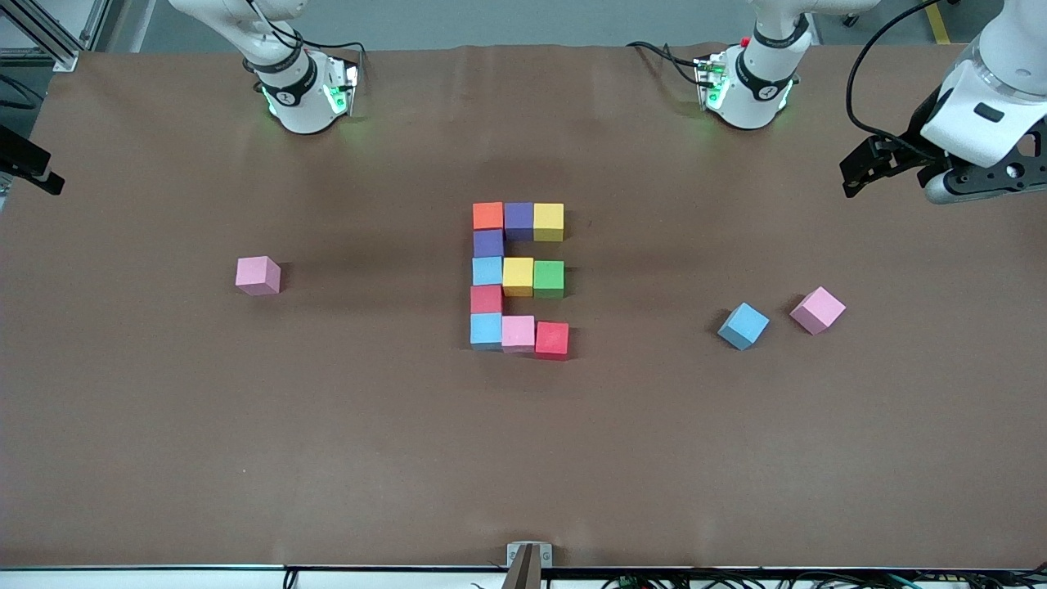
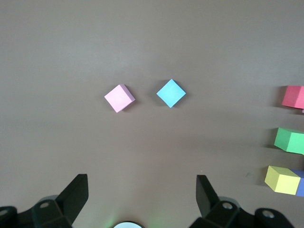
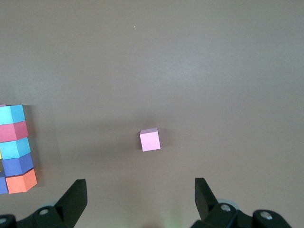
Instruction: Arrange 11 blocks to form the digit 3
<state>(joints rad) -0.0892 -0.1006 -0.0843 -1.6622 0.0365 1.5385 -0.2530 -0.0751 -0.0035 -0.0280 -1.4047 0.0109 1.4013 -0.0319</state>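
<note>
The digit 3 lies at the middle of the table, a figure of eleven touching cubes that reads like an "E" in the front view. Its top bar is orange, purple, yellow; a purple cube joins it to the middle bar of light blue, yellow, green; a red cube joins that to the bottom bar of light blue, pink, red.

Three spare blocks lie apart. In the front view, a pink block sits at nine o'clock from the figure, toward the right arm's end; a light blue block and another pink block sit near each other at about three o'clock, toward the left arm's end.

The surface is a plain matte brown sheet, with cables along its edges.

The left gripper hangs over the left arm's end of the table, fingers spread wide, holding nothing. The right gripper hangs over the lone pink block, jaws equally wide and empty.
</note>
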